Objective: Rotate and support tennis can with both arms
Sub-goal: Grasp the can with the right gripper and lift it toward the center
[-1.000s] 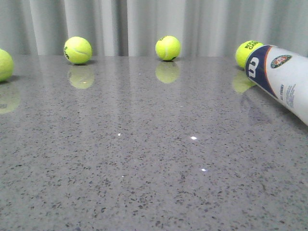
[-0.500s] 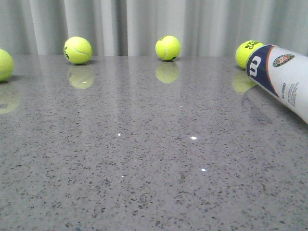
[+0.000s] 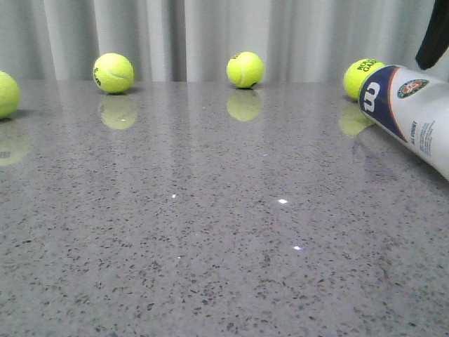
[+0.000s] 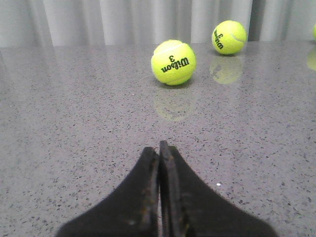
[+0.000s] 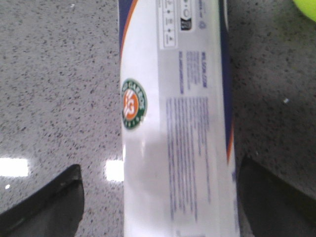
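Observation:
The tennis can (image 3: 410,112) lies on its side at the right of the grey table, its navy "W" end pointing toward the middle. In the right wrist view the can (image 5: 173,123) shows its Roland Garros badge and small print. My right gripper (image 5: 160,165) is open above it, with one finger (image 5: 54,202) and the other (image 5: 276,197) on either side, both apart from the can. A black part of the right arm (image 3: 433,35) shows above the can in the front view. My left gripper (image 4: 159,145) is shut and empty, low over the table and far from the can.
Several yellow-green tennis balls lie along the back of the table: one at far left (image 3: 5,94), one left (image 3: 114,73), one centre (image 3: 245,69), one behind the can's end (image 3: 361,76). Two balls lie ahead of my left gripper (image 4: 173,62) (image 4: 228,37). Curtains hang behind.
The can turned slightly about its axis a second ago and then lay still. A black part of the right arm has come into the front view's top right corner.

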Available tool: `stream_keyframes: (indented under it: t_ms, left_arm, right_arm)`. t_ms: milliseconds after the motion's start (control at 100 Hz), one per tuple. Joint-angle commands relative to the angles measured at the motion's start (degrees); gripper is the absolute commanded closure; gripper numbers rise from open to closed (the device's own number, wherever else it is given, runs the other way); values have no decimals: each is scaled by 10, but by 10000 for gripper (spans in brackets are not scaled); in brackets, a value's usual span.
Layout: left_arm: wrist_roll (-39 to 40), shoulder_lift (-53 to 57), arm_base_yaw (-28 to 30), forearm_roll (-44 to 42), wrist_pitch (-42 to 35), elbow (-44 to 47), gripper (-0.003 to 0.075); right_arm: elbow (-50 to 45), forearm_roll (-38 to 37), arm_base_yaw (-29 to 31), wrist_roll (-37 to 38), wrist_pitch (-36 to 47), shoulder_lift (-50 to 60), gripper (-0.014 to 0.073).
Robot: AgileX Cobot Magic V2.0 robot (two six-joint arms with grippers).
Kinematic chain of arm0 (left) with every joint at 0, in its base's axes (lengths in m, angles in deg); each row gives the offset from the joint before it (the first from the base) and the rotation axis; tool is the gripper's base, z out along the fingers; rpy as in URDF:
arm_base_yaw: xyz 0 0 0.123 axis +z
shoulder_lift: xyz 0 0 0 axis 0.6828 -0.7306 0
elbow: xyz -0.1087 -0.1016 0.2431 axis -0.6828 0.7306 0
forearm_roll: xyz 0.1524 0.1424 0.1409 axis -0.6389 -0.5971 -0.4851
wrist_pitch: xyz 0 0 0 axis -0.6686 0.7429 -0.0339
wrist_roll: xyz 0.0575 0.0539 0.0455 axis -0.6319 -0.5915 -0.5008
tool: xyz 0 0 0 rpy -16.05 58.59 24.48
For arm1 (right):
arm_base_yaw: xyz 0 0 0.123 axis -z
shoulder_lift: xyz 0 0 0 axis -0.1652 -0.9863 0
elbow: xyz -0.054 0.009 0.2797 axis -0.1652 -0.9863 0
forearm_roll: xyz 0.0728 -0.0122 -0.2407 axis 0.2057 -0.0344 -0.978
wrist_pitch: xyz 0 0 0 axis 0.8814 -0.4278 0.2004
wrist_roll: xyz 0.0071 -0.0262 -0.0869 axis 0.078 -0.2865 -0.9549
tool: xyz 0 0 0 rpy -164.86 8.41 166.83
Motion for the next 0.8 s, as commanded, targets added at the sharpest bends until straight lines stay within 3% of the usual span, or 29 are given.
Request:
stream_keyframes:
  t_ms: [0, 280, 340, 470, 520, 790]
  left_arm:
    - [7, 22, 2, 3, -45, 27, 741]
    - [7, 22, 2, 3, -45, 27, 741]
    - [7, 22, 2, 3, -45, 27, 741]
    - [7, 22, 2, 3, -45, 27, 741]
    - [7, 22, 2, 3, -45, 27, 741]
    - [7, 22, 2, 3, -45, 27, 741]
  right_arm:
    - [29, 12, -1, -8, 24, -15, -34]
    - [36, 12, -2, -17, 29, -81, -13]
    - [36, 12, -2, -18, 29, -85, 59]
    - [36, 12, -3, -20, 27, -86, 300]
    - [36, 12, -3, -20, 28, -85, 343]
    - [94, -11, -59, -52, -11, -75, 344]
